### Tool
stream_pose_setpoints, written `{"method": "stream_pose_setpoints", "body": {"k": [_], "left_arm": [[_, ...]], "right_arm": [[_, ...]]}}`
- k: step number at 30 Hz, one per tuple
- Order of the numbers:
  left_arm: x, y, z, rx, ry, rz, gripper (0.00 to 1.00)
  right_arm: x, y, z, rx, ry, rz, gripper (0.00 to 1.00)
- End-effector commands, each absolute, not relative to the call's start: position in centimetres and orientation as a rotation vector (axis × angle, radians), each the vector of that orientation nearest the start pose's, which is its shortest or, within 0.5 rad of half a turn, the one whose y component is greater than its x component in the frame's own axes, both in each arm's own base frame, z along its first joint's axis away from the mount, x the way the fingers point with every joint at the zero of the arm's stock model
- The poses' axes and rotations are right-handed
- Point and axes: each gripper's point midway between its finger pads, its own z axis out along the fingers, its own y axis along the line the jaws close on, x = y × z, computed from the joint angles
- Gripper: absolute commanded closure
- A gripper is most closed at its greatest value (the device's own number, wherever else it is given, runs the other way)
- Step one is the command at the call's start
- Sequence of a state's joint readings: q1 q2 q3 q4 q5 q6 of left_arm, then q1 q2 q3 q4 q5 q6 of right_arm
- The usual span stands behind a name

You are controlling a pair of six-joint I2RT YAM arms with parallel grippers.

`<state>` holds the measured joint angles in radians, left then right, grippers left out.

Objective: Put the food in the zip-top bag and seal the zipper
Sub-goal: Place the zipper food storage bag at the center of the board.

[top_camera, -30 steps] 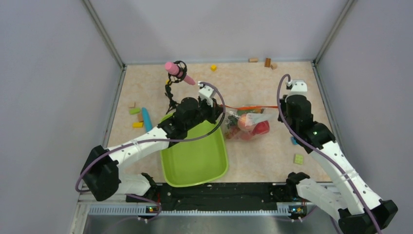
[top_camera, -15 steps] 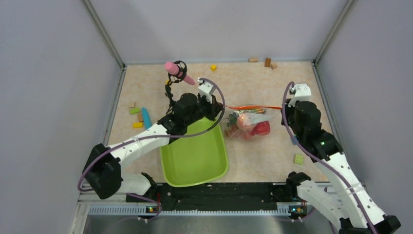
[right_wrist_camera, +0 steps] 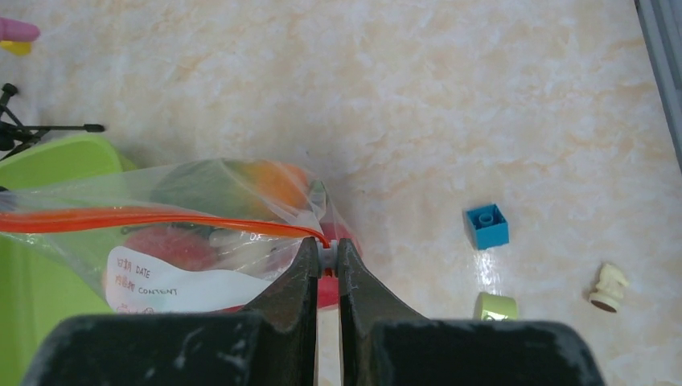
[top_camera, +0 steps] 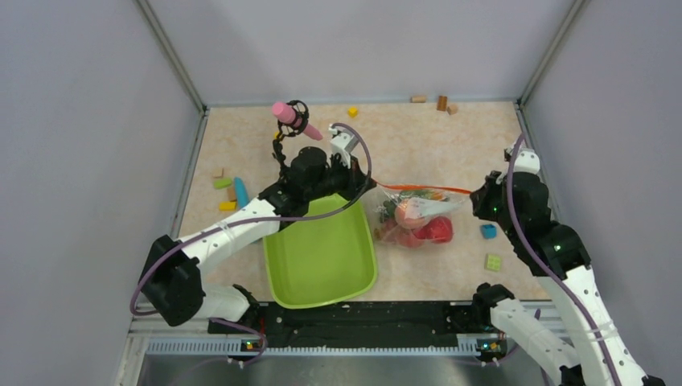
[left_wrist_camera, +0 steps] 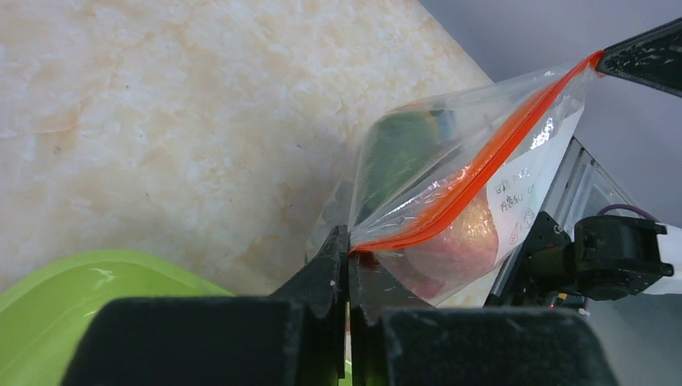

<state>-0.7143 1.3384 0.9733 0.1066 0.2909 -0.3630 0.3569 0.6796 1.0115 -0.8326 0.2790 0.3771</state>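
Grey walls box in a beige marbled tabletop (top_camera: pixel 418 137). Beside the lime-green plastic tray (top_camera: pixel 322 257), the clear, soft plastic zip-top bag (top_camera: pixel 441 207) sags with colourful toy food (top_camera: pixel 410 214) inside. The left claw (left_wrist_camera: pixel 347 245) and right claw (right_wrist_camera: pixel 326 245) each pinch closed on one end of its thin orange-red zipper (top_camera: pixel 422 190), stretched taut between them. The film looks light, limp and slippery; the stiffer strip ends seem the surest hold.
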Motion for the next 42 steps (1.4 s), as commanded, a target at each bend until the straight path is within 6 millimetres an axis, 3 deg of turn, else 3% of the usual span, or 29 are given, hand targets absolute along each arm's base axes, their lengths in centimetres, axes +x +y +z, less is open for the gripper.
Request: {"method": "stream_pose_setpoints", "body": {"k": [1, 2, 3, 7, 8, 17, 23, 27, 32, 37, 39, 42], "left_arm": [[30.4, -33.3, 24.5, 0.475, 1.901, -1.001, 1.00], [30.7, -33.5, 24.0, 0.469, 1.923, -0.995, 0.99], [31.0, -33.7, 23.6, 0.464, 1.941, -0.992, 0.86], [31.6, -34.1, 23.4, 0.472, 1.964, -0.978, 0.07], [31.7, -34.1, 23.7, 0.472, 1.953, -0.973, 0.03], [30.8, -31.9, 26.9, 0.453, 1.839, -0.924, 0.02], [30.2, -30.5, 25.7, 0.418, 1.881, -0.882, 0.02], [30.2, -29.4, 24.7, 0.365, 1.908, -0.840, 0.02], [29.9, -28.1, 23.6, 0.306, 1.951, -0.798, 0.02], [29.2, -27.6, 24.0, 0.283, 1.966, -0.803, 0.03], [28.9, -27.2, 24.0, 0.267, 1.976, -0.796, 0.02], [28.4, -26.3, 24.0, 0.243, 1.979, -0.782, 0.03]], "right_arm": [[22.7, 2.0, 25.0, 0.378, 2.071, 0.016, 1.00], [23.0, 1.7, 24.4, 0.399, 2.081, -0.014, 1.00], [23.3, 1.4, 23.8, 0.413, 2.090, -0.045, 1.00], [24.9, 0.2, 21.4, 0.455, 2.130, -0.203, 1.00], [25.2, -0.1, 21.0, 0.469, 2.135, -0.243, 1.00], [27.8, -2.8, 19.3, 0.526, 2.145, -0.469, 1.00], [26.5, -6.0, 16.6, 0.641, 2.176, -0.608, 0.98], [25.5, -6.9, 16.0, 0.699, 2.163, -0.627, 0.90], [24.3, -7.4, 16.7, 0.745, 2.101, -0.611, 0.68], [24.1, -6.9, 18.3, 0.742, 2.014, -0.490, 0.16], [24.2, -6.5, 19.4, 0.747, 1.966, -0.419, 0.03], [24.3, -5.8, 21.3, 0.745, 1.881, -0.303, 0.01]]}}
